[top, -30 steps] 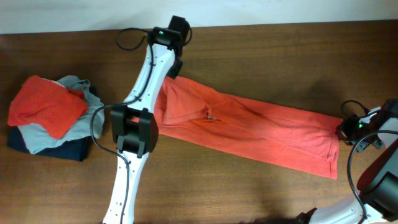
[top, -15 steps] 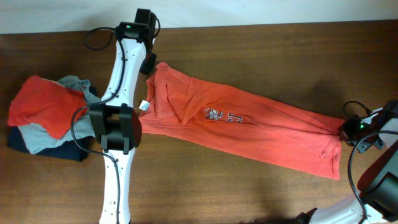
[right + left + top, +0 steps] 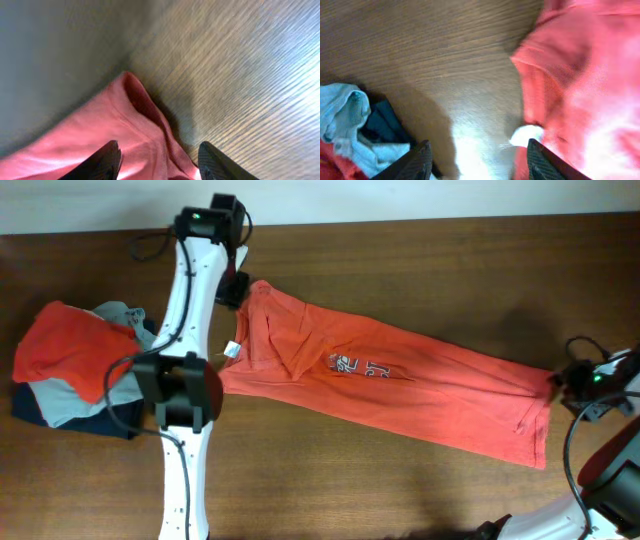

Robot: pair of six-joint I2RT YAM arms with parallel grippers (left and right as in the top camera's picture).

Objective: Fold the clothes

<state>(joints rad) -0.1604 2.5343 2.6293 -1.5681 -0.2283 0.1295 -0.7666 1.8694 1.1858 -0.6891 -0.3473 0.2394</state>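
Overhead: the shirt lies as a long narrow strip across the counter, running from near the far edge, left of centre, down to the right edge, with lettering up and a white tag at the collar end. The left end effector sits just beside the collar corner and the right end effector at the hem corner. A pile of orange-red, grey-blue and navy pieces sits near the left edge. The left arm lies between pile and shirt

Left wrist: the left end effector has its fingers apart with nothing between them but bare counter. The shirt and tag are to one side, the pile to the other

Right wrist: the right end effector is likewise apart, hovering over the shirt corner, holding nothing

Judgement: the strip looks laid out and ready for a crosswise fold. Next, each end must be pinched cleanly at a corner and one end carried over the other. The pile is close to the collar end and could snag the left arm
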